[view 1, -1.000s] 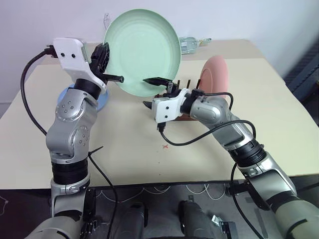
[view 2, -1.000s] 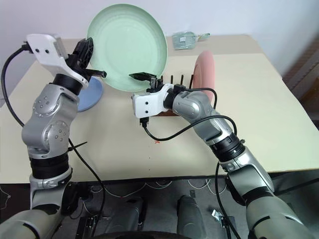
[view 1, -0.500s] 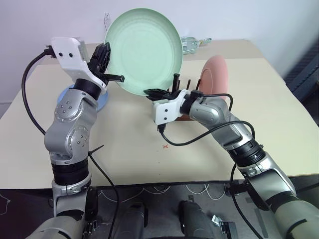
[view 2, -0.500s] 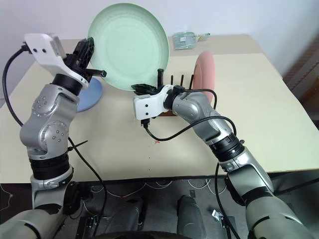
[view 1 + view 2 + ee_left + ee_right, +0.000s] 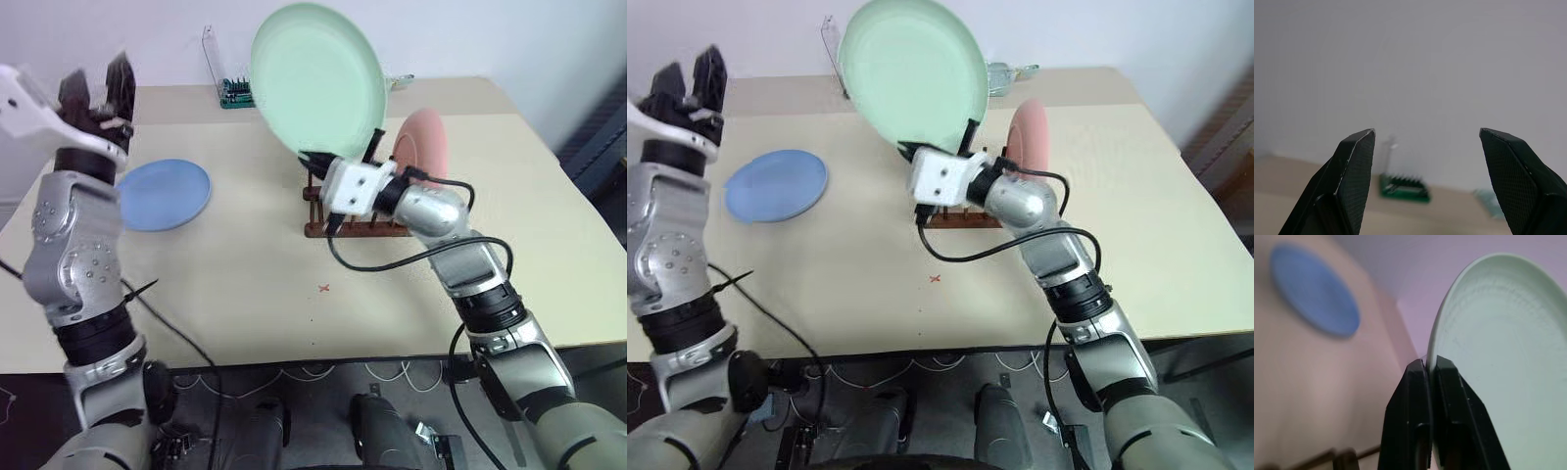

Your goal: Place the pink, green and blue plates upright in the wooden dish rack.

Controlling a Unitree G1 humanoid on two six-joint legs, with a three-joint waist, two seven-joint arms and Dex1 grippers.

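Green plate (image 5: 315, 76) pinched on its lower rim by the right gripper (image 5: 338, 162), held upright above the wooden dish rack (image 5: 355, 217).

Head views: the right fingers are closed on the matte mint plate, which is round, shallow-rimmed and tilted slightly. The dark reddish rack with thin pegs holds the salmon pink plate (image 5: 424, 149) upright at its 3 o'clock end. The light blue plate (image 5: 162, 194) lies flat on the beige table (image 5: 245, 294) at 9 o'clock from the rack. The left gripper (image 5: 95, 83) is raised with fingers spread, empty. A green-based holder (image 5: 231, 90) stands at the table's far edge.
Left wrist view: two black textured fingers (image 5: 1354, 176) stand wide apart, nothing between them.
Right wrist view: the black fingers (image 5: 1415, 416) clamp the green plate's rim; the blue plate lies blurred beyond.
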